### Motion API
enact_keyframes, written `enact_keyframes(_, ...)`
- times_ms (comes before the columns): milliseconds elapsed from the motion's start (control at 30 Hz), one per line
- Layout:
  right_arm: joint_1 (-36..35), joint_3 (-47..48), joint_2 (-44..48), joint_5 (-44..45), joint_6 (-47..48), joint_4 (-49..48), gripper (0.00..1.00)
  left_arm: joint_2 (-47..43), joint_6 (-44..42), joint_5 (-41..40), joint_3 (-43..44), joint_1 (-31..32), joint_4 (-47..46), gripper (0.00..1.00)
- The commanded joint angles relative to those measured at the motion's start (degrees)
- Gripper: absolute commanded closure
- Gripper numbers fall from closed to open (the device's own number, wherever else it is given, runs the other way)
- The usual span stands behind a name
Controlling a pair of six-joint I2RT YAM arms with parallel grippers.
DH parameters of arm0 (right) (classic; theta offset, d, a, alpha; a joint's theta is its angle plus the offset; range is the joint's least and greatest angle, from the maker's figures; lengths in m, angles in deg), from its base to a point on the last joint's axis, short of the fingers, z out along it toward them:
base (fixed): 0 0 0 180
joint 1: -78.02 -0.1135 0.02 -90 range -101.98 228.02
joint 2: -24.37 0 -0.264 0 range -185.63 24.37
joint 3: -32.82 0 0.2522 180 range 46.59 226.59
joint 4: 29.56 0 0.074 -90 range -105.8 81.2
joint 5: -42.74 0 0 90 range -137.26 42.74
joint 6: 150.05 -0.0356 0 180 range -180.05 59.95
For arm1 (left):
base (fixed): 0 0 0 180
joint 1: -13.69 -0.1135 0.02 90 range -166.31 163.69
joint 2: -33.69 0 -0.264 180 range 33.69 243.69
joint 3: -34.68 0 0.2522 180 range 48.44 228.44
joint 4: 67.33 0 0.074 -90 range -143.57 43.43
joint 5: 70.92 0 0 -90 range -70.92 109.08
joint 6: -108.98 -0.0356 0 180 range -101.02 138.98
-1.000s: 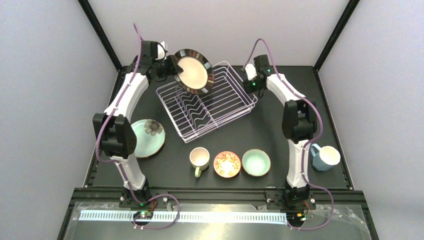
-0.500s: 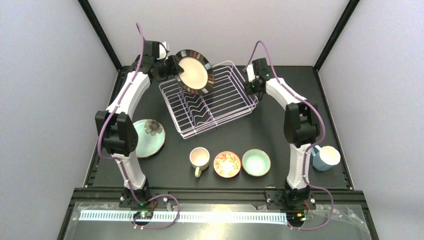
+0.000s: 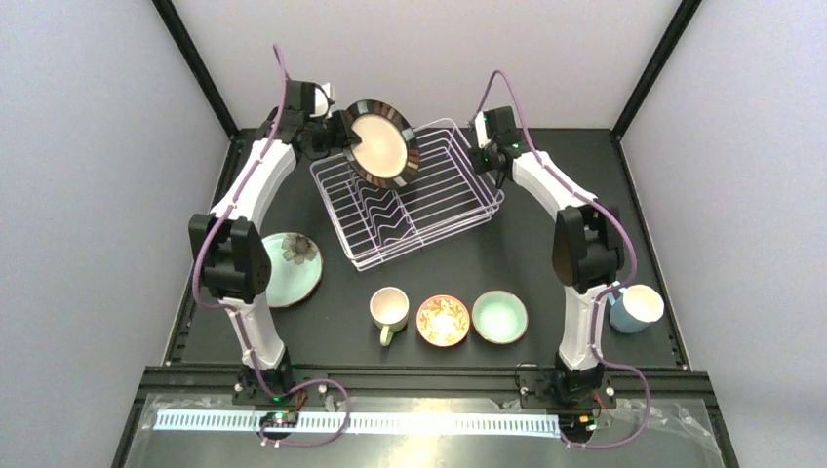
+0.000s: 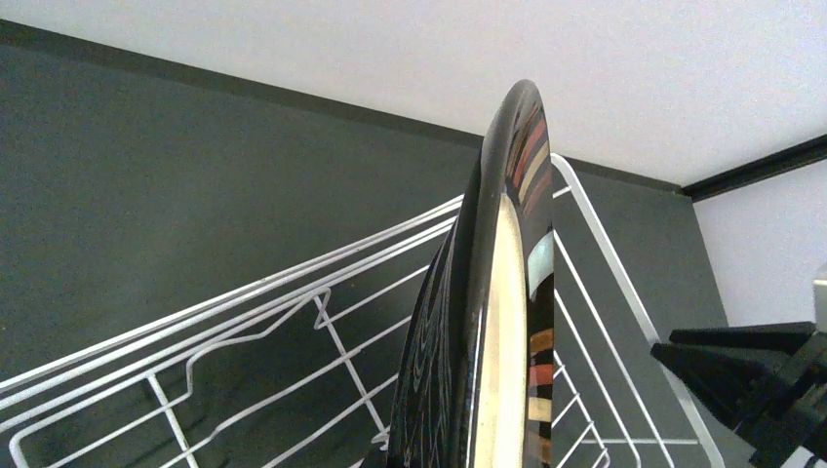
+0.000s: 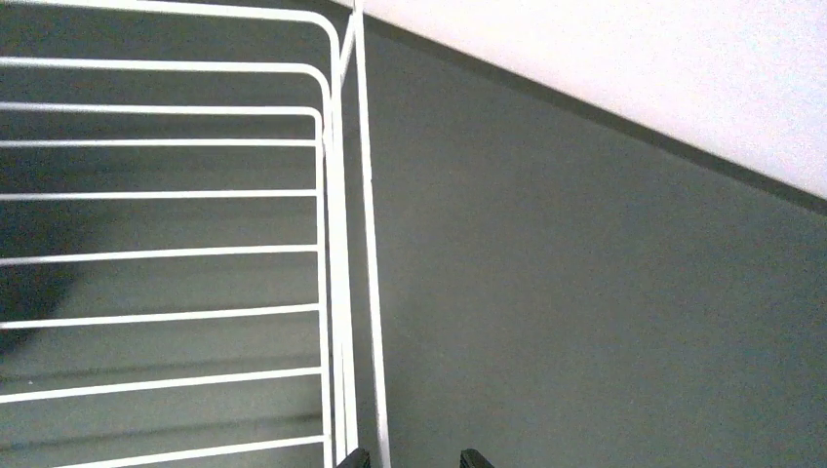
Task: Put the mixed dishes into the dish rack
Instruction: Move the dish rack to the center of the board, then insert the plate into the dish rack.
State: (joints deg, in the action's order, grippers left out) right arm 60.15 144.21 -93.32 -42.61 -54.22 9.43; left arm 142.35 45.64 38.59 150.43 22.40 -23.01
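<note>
My left gripper [image 3: 336,136] is shut on the cream plate with the dark striped rim [image 3: 382,141] and holds it on edge above the far left part of the white wire dish rack [image 3: 357,267]. In the left wrist view the plate [image 4: 507,322] stands edge-on over the rack's wires [image 4: 244,302]; my fingers are hidden behind it. My right gripper [image 3: 487,148] is at the rack's far right corner. In the right wrist view its jaws [image 5: 412,458] stand slightly apart astride the rim wire [image 5: 332,244]. The pink dotted plate is out of view.
The teal flower plate [image 3: 290,268] lies at the left by the left arm. The cream mug [image 3: 389,308], red-orange bowl [image 3: 443,320] and mint bowl [image 3: 499,317] stand in a row at the front. The blue mug [image 3: 636,307] is at the right edge.
The rack shifted slightly toward the far side, then stayed still. My left gripper carried the plate a little right over the rack. My right gripper moved up and back at the rack's corner.
</note>
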Motion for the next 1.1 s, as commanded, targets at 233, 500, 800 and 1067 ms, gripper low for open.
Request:
enact_keyframes(233, -1.77, 3.32, 2.89, 2.49, 1.37, -0.27, 0.44, 1.72, -3.52, -0.92, 7.52, 0.32, -3.08, 0.99)
enact_keyframes(500, -2.35, -1.97, 9.71, 0.85, -0.47, -6.57, 0.43, 2.60, -10.12, -6.04, 9.87, 2.51, -4.44, 0.99)
enact_keyframes(800, -2.35, -7.07, 16.66, -1.62, -4.39, -14.96, 0.43, 2.40, -19.23, -15.46, 10.77, 8.76, -8.00, 0.99)
enact_keyframes(1067, -2.35, -10.59, 19.59, -3.27, -5.56, -21.10, 0.43, 1.96, -29.01, -23.02, 10.99, 13.33, -13.46, 0.99)
